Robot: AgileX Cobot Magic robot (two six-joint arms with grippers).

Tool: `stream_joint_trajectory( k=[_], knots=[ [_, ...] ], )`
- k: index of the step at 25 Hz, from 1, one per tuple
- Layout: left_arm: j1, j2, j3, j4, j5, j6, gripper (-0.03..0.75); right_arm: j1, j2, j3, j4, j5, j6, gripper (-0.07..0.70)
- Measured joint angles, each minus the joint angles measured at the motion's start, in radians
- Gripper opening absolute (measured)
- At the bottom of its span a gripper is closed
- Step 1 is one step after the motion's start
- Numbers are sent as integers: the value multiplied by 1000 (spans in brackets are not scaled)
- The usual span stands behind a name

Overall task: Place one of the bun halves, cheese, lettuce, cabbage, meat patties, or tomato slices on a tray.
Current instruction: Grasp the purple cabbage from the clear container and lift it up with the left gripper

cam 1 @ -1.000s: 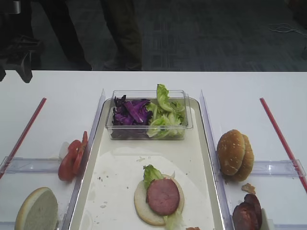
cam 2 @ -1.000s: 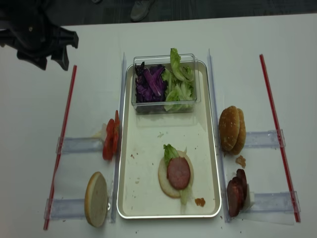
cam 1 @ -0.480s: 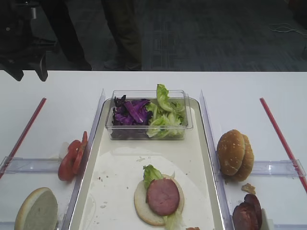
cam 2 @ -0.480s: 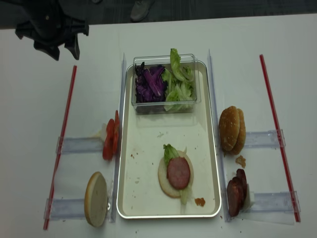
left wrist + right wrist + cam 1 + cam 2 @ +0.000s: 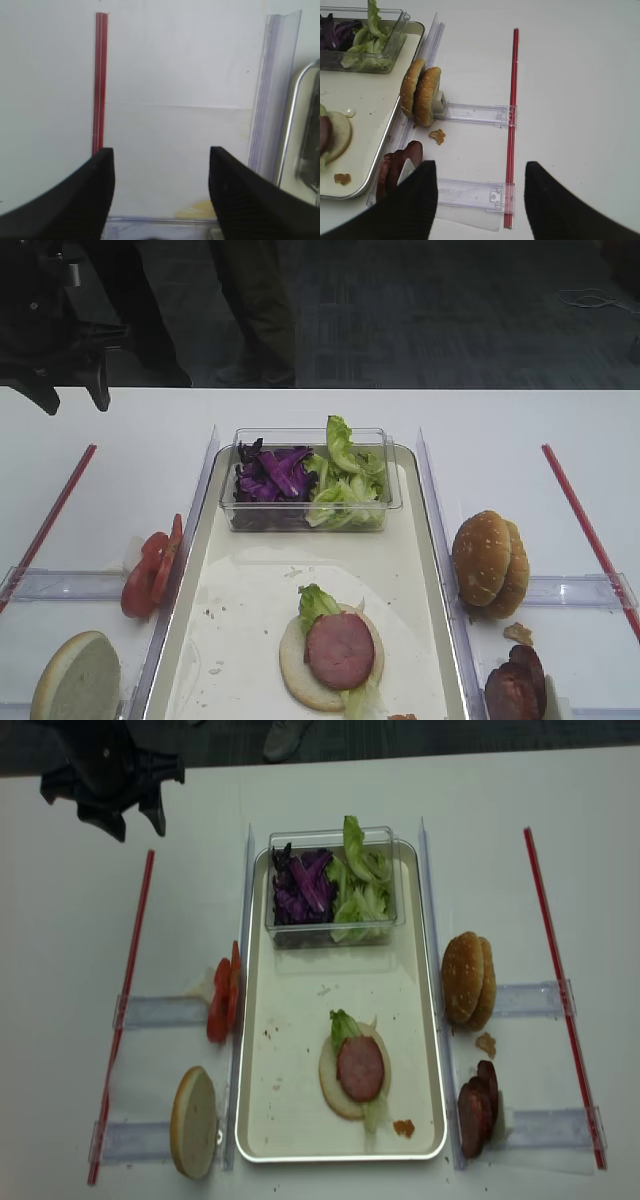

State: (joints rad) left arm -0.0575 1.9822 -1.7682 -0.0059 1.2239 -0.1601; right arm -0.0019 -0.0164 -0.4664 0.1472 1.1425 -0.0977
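Both grippers empty, jaws spread.
Left gripper hovers over far-left surface; right gripper near-right. Tray centre holds bun half, lettuce, patty; tomato slices left.
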Motion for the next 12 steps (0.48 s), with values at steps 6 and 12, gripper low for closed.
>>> stream_joint_trajectory(
  k=[6,12],
  knots=[
    [-2,0,0,-75,0,-2,393,0,0,0,0,0,0,438],
    [-55,0,0,-84,-2,-2,393,0,0,0,0,0,0,438]
  ],
)
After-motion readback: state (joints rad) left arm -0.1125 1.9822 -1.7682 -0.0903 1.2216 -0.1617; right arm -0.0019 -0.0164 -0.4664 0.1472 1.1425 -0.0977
